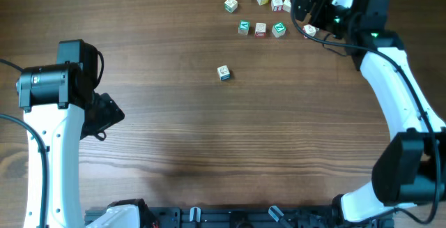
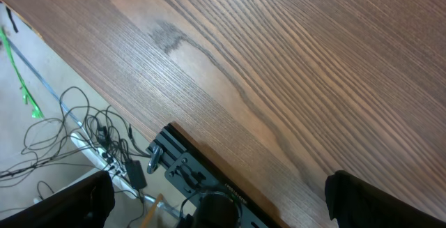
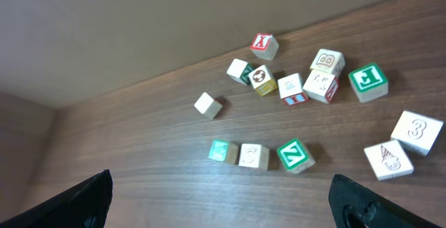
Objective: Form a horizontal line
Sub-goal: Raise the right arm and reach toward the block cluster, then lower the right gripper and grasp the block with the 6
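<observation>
Row of three cubes (image 3: pixel 254 156) lies flat on the counter (image 1: pixel 174 116), toward its far right part in the overhead view. Order along the row: teal-faced cube, pale cube, green Z cube. Teal and pale cubes sit a small gap apart; the Z cube sits just beside the pale one, turned a little off square, and I cannot tell whether they touch.

Beyond the row, a loose cluster of cubes: red X cube (image 3: pixel 264 44), B cube (image 3: pixel 327 61), green E cube (image 3: pixel 367 81), several more packed between them. A plain white cube (image 3: pixel 208 104) stands alone between the row and the cluster. Right of the row, a cube marked 3 (image 3: pixel 417 131) and, just beside it, a cube with a small figure (image 3: pixel 387 160). A single cube (image 1: pixel 223 73) stands apart from the row on its near left side.

Right gripper (image 3: pixel 219 203) hangs near the row, just to its right in the overhead view, jaws spread wide, holding nothing.

Left gripper (image 2: pixel 219 207) is well apart from the row, over the near left edge of the counter, jaws also wide, nothing between them. Under it a black rail (image 2: pixel 202 179) along the counter edge, and tangled cables (image 2: pixel 70 123) on the floor
</observation>
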Motion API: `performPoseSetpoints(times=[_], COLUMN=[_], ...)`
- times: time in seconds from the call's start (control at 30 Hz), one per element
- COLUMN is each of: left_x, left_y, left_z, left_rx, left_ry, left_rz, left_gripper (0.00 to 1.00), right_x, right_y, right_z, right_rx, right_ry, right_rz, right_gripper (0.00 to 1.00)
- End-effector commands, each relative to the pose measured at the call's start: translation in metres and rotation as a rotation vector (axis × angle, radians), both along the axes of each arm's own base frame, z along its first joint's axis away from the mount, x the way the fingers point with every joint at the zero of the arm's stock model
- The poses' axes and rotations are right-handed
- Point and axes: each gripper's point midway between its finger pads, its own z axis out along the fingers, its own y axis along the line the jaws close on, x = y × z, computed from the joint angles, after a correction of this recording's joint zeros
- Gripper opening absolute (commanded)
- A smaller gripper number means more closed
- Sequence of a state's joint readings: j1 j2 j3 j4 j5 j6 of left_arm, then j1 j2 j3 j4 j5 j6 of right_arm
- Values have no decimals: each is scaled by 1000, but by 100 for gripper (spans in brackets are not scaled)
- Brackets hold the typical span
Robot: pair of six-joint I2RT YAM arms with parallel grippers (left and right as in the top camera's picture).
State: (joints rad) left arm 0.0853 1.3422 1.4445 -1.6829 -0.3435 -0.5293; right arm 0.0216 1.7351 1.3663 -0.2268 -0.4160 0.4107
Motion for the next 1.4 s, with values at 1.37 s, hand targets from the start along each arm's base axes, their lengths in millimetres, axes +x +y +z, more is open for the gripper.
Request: performPoseSetpoints(times=[1.37], left_x=[-3], left_y=[3], left_z=[2], left_rx=[14], left_ry=[-9], left_rz=[7], left_gripper=[100], right_x=[152], right_y=[67], right_z=[-163], right_rx=[-253], right_ry=[-27], right_rz=[40], right_gripper=[99])
